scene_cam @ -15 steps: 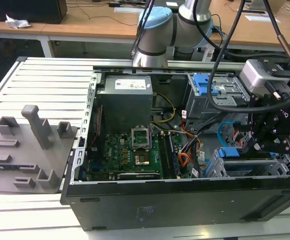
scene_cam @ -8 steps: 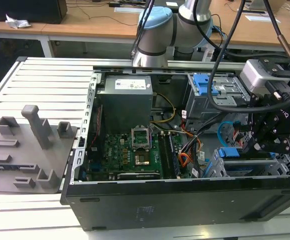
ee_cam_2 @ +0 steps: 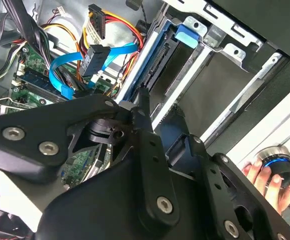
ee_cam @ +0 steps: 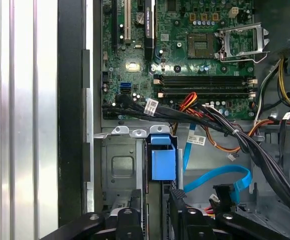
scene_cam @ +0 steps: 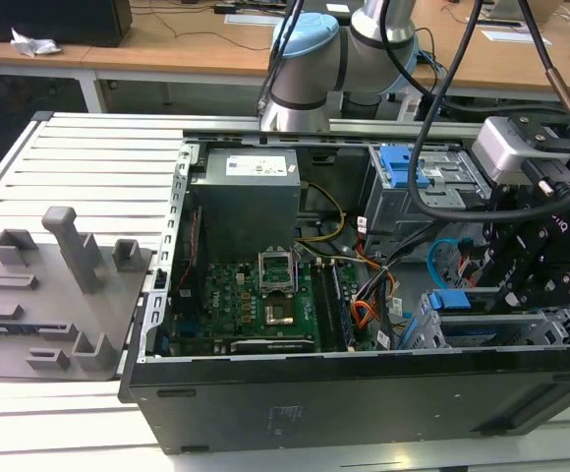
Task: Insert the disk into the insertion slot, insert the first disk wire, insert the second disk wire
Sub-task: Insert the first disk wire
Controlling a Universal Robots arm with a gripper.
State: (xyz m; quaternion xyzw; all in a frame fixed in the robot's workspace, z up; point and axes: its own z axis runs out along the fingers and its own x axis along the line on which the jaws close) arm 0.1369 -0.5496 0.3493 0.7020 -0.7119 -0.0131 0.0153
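In the exterior view the claw (scene_cam: pixel 533 280) hung directly over the insertion slot (scene_cam: pixel 427 332). The disk (scene_cam: pixel 450 300) stood on edge inside that slot, its blue carrier end showing just beside the claw, and the second disk wire (scene_cam: pixel 434 258) looped loose next to the slot. In the second wrist view the claw (ee_cam_2: pixel 170 125) sat at the mouth of the slot (ee_cam_2: pixel 225 55) with a strip of blue carrier showing within it, but I could not tell whether it gripped the disk (ee_cam_2: pixel 185 32) or stood slack. The wire (ee_cam_2: pixel 60 62) curled near the slot, and its dark plug (ee_cam_2: pixel 92 57) seemed to hang free, apart from the disk. In the first wrist view the disk (ee_cam: pixel 163 162) lay within the slot (ee_cam: pixel 120 167), and the wire (ee_cam: pixel 220 176) lay just beside the slot's wall. I judged the disk stiff, dense and sensitive to shock, so it was best held by the long edges of its plastic carrier and pushed squarely, never by the label face or the connector end. The wire looked light and limp, so the sound place to grip it was the rigid plug rather than the cable
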